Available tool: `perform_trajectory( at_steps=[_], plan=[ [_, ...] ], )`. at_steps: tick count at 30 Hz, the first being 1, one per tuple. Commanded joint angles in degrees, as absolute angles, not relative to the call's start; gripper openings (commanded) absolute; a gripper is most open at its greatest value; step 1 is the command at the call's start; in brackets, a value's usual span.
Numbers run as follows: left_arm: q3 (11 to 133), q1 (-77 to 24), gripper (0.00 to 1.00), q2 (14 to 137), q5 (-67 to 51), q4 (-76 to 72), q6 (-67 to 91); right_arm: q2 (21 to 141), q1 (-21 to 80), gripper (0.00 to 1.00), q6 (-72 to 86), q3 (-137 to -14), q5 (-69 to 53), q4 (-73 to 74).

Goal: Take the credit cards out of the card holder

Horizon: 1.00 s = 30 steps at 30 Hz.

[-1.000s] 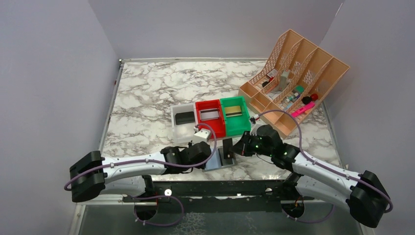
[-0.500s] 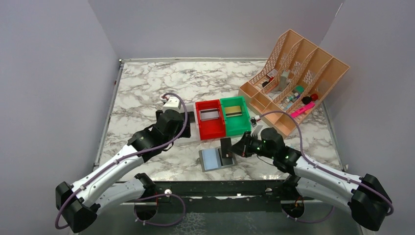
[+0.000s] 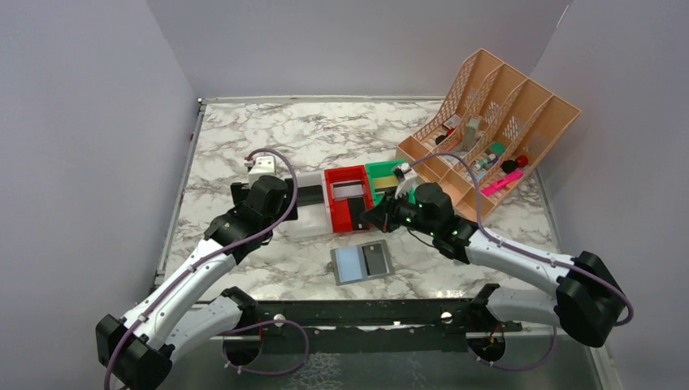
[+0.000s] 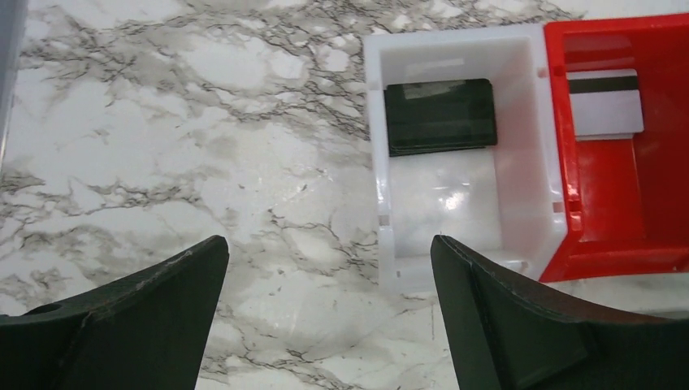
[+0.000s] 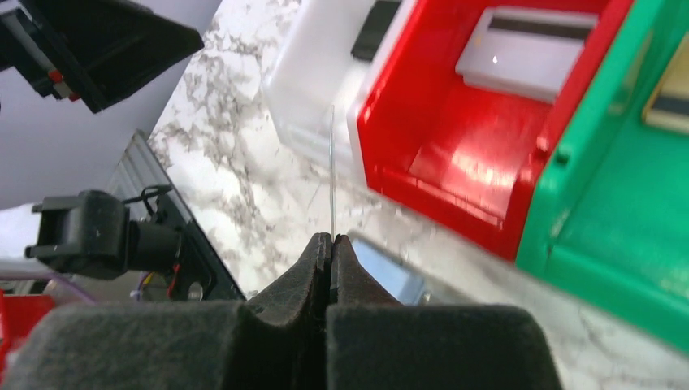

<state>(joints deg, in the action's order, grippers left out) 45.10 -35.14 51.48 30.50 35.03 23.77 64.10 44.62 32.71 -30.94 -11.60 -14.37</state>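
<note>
Two fingers of the left gripper (image 4: 329,268) stand spread above the white bin (image 4: 467,199), where a black card (image 4: 439,116) lies. Further right, the right gripper (image 5: 331,240) pinches a second card (image 5: 332,171) edge-on by the red bin (image 5: 479,154), just beyond the holder (image 3: 361,262) lying open.

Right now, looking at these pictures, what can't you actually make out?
- The held card: the right wrist view shows it only edge-on in the right gripper, so its face is unseen.
- The tan card in the green bin: cut off by the right wrist view's edge.
- The card holder: too small in the top view to tell how many cards remain.
- The organizer contents: too small in the top view.
</note>
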Motion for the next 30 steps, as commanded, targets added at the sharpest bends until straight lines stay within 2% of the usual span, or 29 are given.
perform_trajectory(
  at_steps=[1,12,15,30],
  plan=[
    [44.34,-31.14,0.99,47.98,34.75,35.50,25.28,70.91,44.56,0.01,23.61,-39.02,-9.58,-17.30],
    [43.45,-13.59,0.99,49.35,20.32,30.76,23.38,86.58,45.74,0.01,15.48,-53.32,-10.87,-20.98],
    [42.87,-10.17,0.99,48.02,18.26,29.54,23.40,90.35,48.38,0.01,10.47,-59.12,-4.73,-17.16],
    [42.10,-7.73,0.99,46.32,20.32,29.08,25.39,105.12,56.05,0.02,-7.13,-72.02,12.05,-11.84]
  ],
)
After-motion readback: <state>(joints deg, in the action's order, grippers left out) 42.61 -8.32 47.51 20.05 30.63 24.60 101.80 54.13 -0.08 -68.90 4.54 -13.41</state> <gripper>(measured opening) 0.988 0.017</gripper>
